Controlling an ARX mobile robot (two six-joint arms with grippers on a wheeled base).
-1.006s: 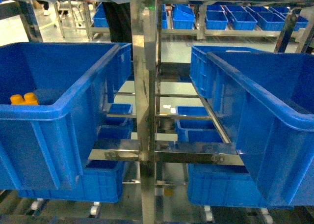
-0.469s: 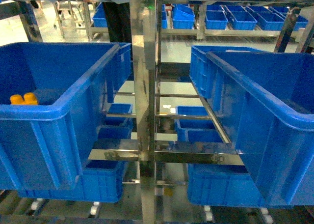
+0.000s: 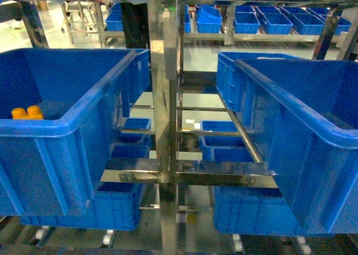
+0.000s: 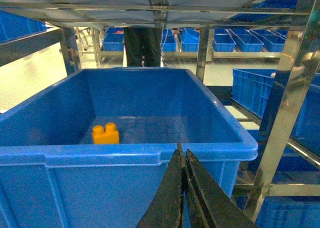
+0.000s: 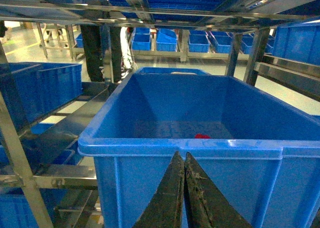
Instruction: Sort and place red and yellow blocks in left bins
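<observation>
Yellow block (image 4: pixel 105 134): two-studded, on floor of left bin (image 4: pixel 125 154), centre-left of left wrist frame. Red block (image 5: pixel 202 136): sliver visible in right-hand bin (image 5: pixel 200 147). Both likely light, rigid, slick plastic; grip flat sides. Left gripper (image 4: pixel 182 160): fingers together, empty. Right gripper (image 5: pixel 183 165): fingers together, empty.

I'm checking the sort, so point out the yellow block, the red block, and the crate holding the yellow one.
Yellow block (image 4: pixel 105 133): left wrist view, its front face.
Red block (image 5: pixel 202 136): right wrist view, the visible top.
Left crate (image 4: pixel 125 154): left wrist view, near rim.
</observation>
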